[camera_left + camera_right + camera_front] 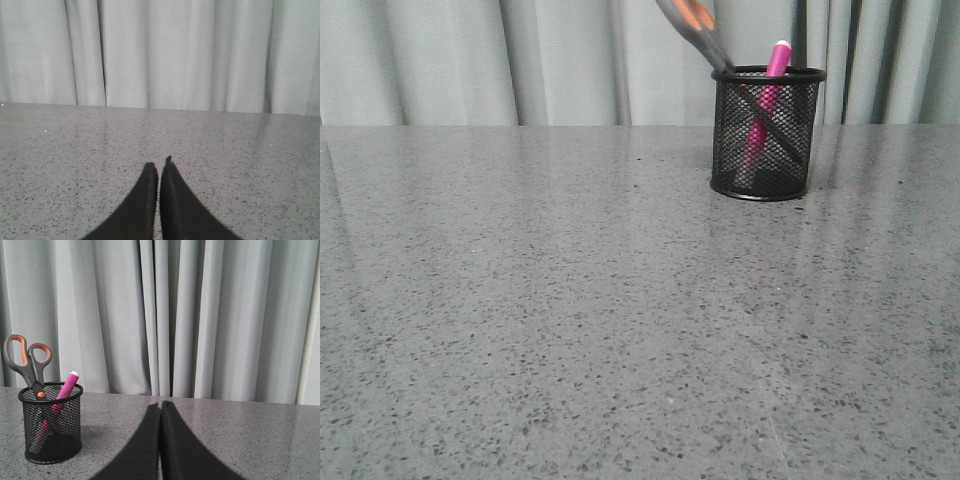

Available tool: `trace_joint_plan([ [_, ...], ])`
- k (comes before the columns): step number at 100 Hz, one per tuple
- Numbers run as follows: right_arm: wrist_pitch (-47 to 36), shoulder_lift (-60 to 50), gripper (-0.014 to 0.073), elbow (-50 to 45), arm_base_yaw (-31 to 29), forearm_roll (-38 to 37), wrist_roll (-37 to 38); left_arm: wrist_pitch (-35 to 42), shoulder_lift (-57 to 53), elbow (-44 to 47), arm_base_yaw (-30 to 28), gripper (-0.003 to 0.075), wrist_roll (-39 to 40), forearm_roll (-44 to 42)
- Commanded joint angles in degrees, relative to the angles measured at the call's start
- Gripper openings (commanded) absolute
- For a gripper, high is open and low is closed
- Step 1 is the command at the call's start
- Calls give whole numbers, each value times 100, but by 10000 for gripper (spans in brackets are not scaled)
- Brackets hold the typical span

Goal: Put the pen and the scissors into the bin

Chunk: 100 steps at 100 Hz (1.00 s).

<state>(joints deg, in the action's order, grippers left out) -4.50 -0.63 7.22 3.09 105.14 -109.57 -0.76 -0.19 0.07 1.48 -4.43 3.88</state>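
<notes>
The bin (763,135), a black wire-mesh cup, stands on the table right of centre in the front view. The pink pen (769,88) stands tilted inside it, its white tip above the rim. The scissors (698,28) lean in it blades down, grey and orange handles sticking out to the upper left. The right wrist view shows the bin (51,423) with the pen (64,390) and the scissors (25,360) in it. My right gripper (161,404) is shut and empty, apart from the bin. My left gripper (159,164) is shut and empty over bare table. Neither gripper shows in the front view.
A grey speckled table (570,320) fills the front view. A pale grey curtain (520,60) hangs behind its far edge.
</notes>
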Motion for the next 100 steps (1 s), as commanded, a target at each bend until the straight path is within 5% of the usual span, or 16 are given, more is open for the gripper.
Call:
trace_joint_plan([
  [1,86,-50,-74,138,-48,207,-26,464,-194,254,-6,-19,71,49],
  [100,-177,-50,-74,133,-29,207,129,464,-194,254,-6,-19,71,49],
])
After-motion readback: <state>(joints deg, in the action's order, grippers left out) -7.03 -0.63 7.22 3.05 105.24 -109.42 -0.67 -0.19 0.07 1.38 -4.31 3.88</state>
